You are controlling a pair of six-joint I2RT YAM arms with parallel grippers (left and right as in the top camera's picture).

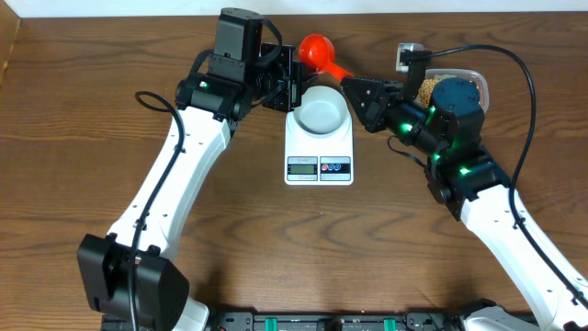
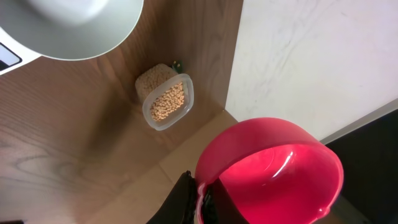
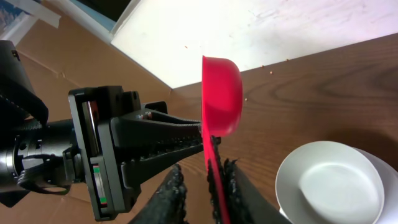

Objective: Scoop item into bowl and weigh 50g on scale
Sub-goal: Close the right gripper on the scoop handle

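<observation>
Jaws of the right gripper (image 3: 202, 171) stand on either side of the red scoop's (image 3: 221, 93) thin handle (image 3: 212, 155). One finger (image 3: 231, 186) is against it and a sliver of gap shows on the other side, so they look not yet clamped. Opposite, the left gripper (image 2: 199, 198) is closed on the scoop where cup meets handle, holding it on edge in the air. The cup looks empty. From overhead it hangs at 12 o'clock from the bowl (image 1: 320, 112), which sits empty on the scale (image 1: 319, 145). The beans (image 2: 166, 102) lie in a clear tub (image 1: 478, 78) at about 2 o'clock from the scale.

By its look the scoop is light, stiff, smooth plastic. It is best taken on the flat faces of the handle, midway along, or it may twist in the grip. The beans are hard, round and loose and will likely roll and bounce. Pinching them is pointless, and a filled cup should travel level and tip slowly over the bowl.
</observation>
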